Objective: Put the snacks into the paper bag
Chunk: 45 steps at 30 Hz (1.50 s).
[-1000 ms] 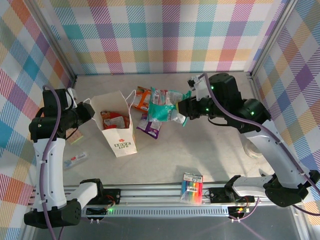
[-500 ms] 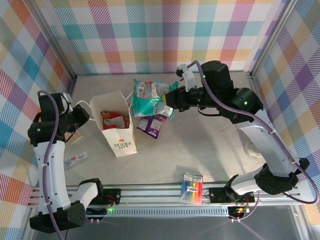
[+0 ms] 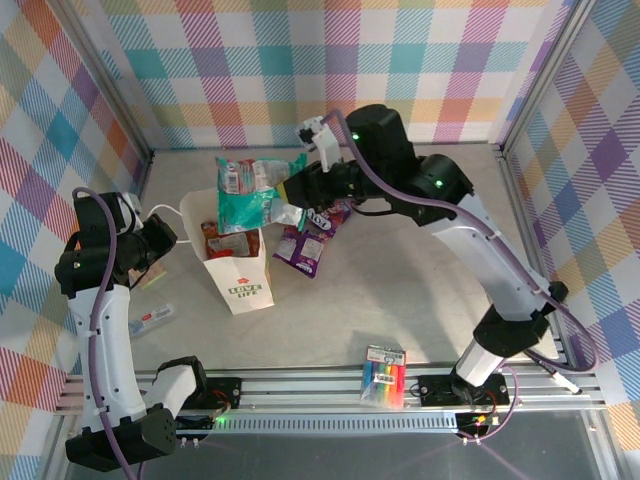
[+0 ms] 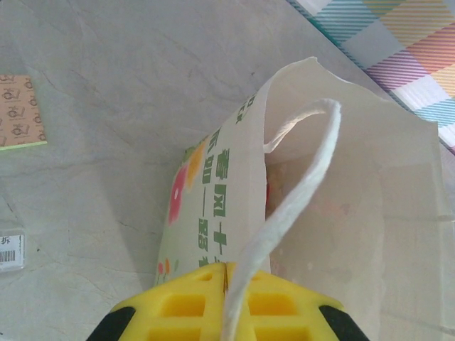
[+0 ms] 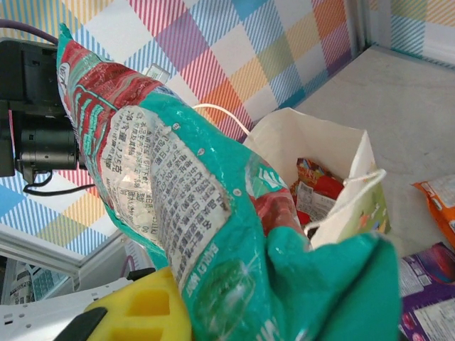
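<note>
Shows the paper bag point(image 3: 250, 285) upright on the table point(image 3: 400, 300), mouth open upward, with the red-logo face toward the arm bases and a flower-and-text printed face on the side toward the left arm. Left gripper point(image 4: 226, 280): yellow fingers pressed together, pinching the white twisted handle point(image 4: 302, 185), which arches from the bag's left rim to the fingers. Right gripper point(image 3: 293, 192): jaws clamped on the crumpled right-hand end of the teal packet point(image 3: 248, 192), holding it in the air over the far rim of the bag's mouth, not yet inside, with the small-print back face turned toward the right wrist camera. Red packet point(image 3: 224, 240): already inside the bag, seen through the open mouth. Purple packet point(image 3: 298, 252): flat on the table just right of the bag. Pink-purple packet point(image 3: 328, 215): right of the bag and farther back, partly under the right arm. Orange packet point(image 5: 435, 202): on the table on that same side of the bag, near the purple one. Rainbow-striped marker pack point(image 3: 385, 376): well apart from the bag, to its right, close to the arm bases. Pale notepad point(image 4: 18, 114) and small labelled item point(image 3: 150, 321): on the table left of the bag, clear of it.
</note>
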Each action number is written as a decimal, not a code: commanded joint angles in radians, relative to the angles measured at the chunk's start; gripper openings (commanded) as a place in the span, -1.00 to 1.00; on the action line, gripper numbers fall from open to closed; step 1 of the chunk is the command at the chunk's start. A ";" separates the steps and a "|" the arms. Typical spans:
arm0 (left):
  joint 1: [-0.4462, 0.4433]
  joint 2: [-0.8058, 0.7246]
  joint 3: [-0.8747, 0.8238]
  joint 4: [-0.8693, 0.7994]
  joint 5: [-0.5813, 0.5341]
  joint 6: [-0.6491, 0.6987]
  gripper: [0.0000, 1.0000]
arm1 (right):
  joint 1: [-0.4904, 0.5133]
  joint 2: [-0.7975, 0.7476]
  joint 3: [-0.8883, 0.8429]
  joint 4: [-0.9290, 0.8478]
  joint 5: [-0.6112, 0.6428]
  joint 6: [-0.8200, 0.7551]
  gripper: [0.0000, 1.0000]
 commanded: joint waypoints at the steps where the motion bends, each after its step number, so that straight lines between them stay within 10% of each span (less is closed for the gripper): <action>1: 0.020 -0.020 -0.017 -0.012 0.025 0.030 -0.84 | 0.012 0.035 0.084 0.027 -0.040 -0.023 -0.62; 45: 0.078 -0.025 -0.050 -0.007 0.061 0.047 -0.90 | 0.037 0.395 0.298 0.073 -0.072 0.139 -0.61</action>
